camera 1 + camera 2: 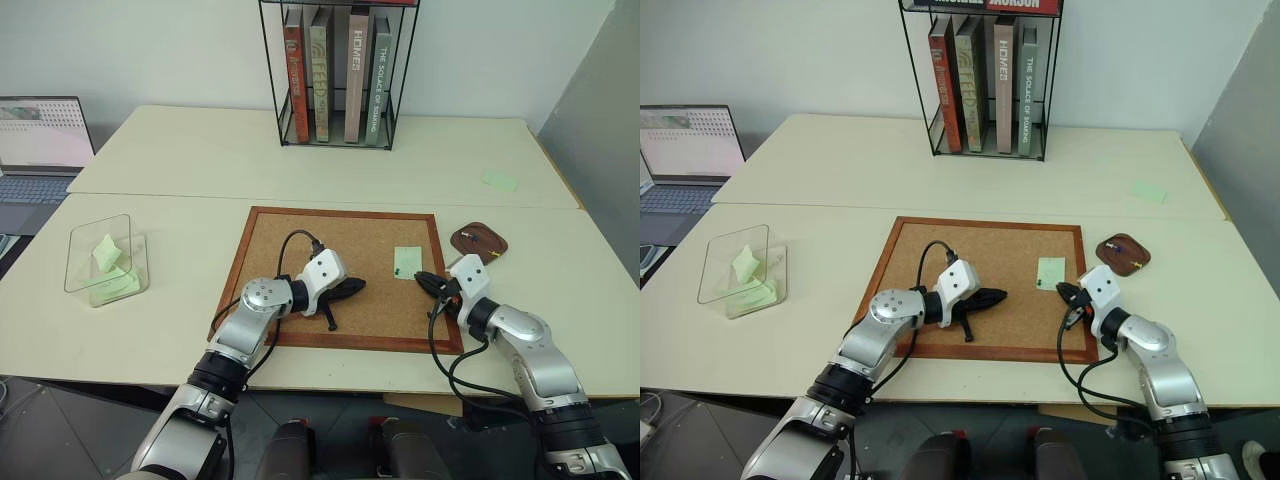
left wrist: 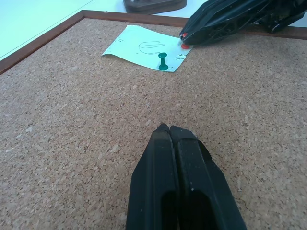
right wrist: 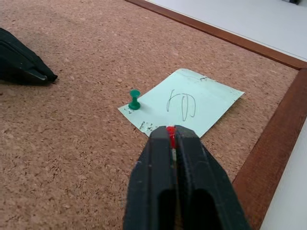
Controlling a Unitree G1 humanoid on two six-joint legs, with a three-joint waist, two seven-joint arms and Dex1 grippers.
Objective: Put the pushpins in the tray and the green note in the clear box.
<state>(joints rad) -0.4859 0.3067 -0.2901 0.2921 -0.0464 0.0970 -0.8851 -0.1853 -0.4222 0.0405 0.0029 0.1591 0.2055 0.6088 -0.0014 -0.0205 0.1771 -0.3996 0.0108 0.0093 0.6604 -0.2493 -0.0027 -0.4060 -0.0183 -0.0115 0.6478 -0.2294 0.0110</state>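
Bright even light, soft shadows, sharp

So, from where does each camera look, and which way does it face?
Head views: high on the head, looking forward and down at the corkboard, clear box, tray and both arms.
Left wrist view: low over the cork, facing the green note; the left gripper has its jaws shut.
Right wrist view: facing the same note; the right gripper is shut on the red pushpin.
Both wrist views share the green pushpin.
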